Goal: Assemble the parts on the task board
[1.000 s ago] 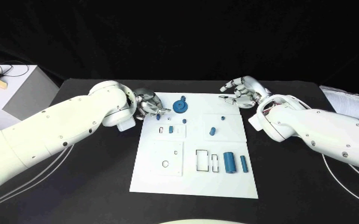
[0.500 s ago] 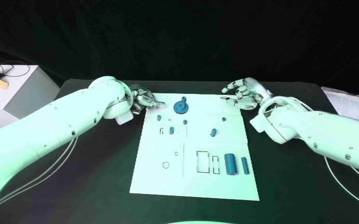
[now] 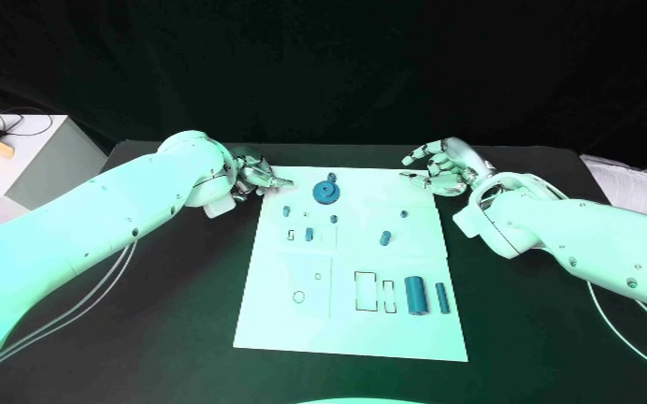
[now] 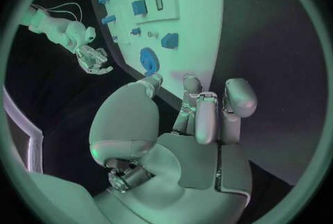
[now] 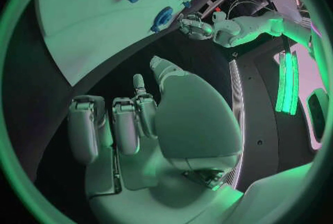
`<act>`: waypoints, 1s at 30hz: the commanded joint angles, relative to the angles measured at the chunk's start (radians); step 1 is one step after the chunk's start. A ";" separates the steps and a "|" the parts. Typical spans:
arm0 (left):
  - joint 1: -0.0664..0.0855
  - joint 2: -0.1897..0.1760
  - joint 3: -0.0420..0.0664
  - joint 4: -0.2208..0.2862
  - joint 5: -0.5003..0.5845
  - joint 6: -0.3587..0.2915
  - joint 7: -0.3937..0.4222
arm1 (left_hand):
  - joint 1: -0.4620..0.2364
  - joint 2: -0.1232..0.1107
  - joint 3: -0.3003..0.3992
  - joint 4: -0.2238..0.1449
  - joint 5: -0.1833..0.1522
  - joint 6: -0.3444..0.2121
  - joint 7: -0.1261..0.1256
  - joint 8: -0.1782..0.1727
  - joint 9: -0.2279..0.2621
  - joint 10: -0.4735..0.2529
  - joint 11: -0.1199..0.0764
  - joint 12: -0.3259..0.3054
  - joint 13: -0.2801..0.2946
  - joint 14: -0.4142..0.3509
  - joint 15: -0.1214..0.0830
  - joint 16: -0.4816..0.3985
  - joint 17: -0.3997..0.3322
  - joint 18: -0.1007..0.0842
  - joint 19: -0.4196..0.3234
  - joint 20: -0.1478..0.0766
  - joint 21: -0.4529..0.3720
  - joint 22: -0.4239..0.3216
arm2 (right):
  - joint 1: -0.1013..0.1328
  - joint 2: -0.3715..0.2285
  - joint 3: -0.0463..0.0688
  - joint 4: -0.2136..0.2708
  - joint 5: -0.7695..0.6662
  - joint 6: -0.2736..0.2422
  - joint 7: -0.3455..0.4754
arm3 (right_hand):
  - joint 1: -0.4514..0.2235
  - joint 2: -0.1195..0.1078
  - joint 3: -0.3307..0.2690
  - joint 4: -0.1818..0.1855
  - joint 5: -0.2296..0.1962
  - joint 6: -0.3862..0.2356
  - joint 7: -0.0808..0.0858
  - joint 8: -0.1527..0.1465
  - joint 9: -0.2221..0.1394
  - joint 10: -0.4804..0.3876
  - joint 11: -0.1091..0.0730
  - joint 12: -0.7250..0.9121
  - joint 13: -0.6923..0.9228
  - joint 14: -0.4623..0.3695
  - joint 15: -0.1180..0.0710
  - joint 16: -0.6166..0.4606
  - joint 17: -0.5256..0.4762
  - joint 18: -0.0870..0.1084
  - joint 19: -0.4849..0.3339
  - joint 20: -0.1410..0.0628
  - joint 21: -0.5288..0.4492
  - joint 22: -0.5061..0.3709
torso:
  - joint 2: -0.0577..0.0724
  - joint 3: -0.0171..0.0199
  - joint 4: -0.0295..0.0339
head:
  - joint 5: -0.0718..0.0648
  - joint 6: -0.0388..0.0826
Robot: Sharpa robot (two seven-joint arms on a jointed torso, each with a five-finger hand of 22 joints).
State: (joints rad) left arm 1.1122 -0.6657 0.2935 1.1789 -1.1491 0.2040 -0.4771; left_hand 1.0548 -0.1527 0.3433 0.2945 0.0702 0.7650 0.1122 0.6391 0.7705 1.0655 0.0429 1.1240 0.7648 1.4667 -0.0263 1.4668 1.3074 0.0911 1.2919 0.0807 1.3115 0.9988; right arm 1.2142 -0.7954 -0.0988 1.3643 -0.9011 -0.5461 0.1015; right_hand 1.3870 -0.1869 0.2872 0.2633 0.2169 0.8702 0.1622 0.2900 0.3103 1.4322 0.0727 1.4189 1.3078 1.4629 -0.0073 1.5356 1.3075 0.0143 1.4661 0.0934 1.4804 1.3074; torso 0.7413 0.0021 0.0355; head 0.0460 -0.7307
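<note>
The white task board point(image 3: 353, 264) lay in the middle of the black table point(image 3: 162, 329). Small blue parts sat on it. A round blue wheel part point(image 3: 325, 190) sat near the far edge of the board, at about 12 o'clock. A little blue peg point(image 3: 386, 236) lay near the middle, a bit toward 1 o'clock. Two long blue bars point(image 3: 426, 295) lay side by side down at about 4 o'clock, next to some open slots. A tiny blue piece point(image 3: 309, 233) sat at about 10 o'clock from the middle.

The left hand point(image 3: 255, 180) was at the far left corner of the board, at about 11 o'clock, just beside the wheel part. Its fingers were curled in. I could not see anything in it. From the left wrist view, its fingers point(image 4: 207, 115) pointed at the board's edge.

The right hand point(image 3: 434, 168) was at the far right corner, at about 1 o'clock. Its fingers were curled in and it held nothing.
</note>
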 commanded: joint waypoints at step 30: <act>0.001 0.001 -0.009 0.036 -0.007 0.189 0.001 | 0.027 0.030 -0.027 -0.003 0.006 0.018 -0.014 0.056 0.017 0.003 -0.015 0.019 0.009 0.050 -0.007 0.015 0.141 0.015 0.005 -0.004 0.012 0.016 | 0.000 0.008 0.000 -0.007 0.002 0.000 0.013 | -0.012 0.002 0.006 0.001 0.007 -0.008 -0.003 -0.003 -0.002 -0.006 0.002 -0.005 0.129 0.091 0.004 -0.006 0.199 0.009 0.067 0.003 -0.006 0.192 | 0.000 -0.0005 -0.0004 | 0.004 -0.006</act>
State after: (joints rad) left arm 1.1126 -0.6668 0.2851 1.2116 -1.1644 0.3583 -0.4787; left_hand 1.0723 -0.1222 0.3200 0.2912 0.0702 0.7811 0.1033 0.6919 0.7870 1.0674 0.0333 1.1379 0.7727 1.4667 -0.0264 1.4785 1.3074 0.0911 1.2918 0.0806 1.3196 1.0139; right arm 1.2144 -0.7883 -0.0987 1.3574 -0.8997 -0.5469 0.1034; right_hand 1.3870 -0.1869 0.2871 0.2633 0.2207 0.8666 0.1585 0.2900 0.3105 1.4322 0.0726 1.4189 1.3074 1.4629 -0.0073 1.5356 1.3074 0.0143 1.4661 0.0934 1.4805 1.3079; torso 0.7408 0.0015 0.0355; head 0.0498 -0.7360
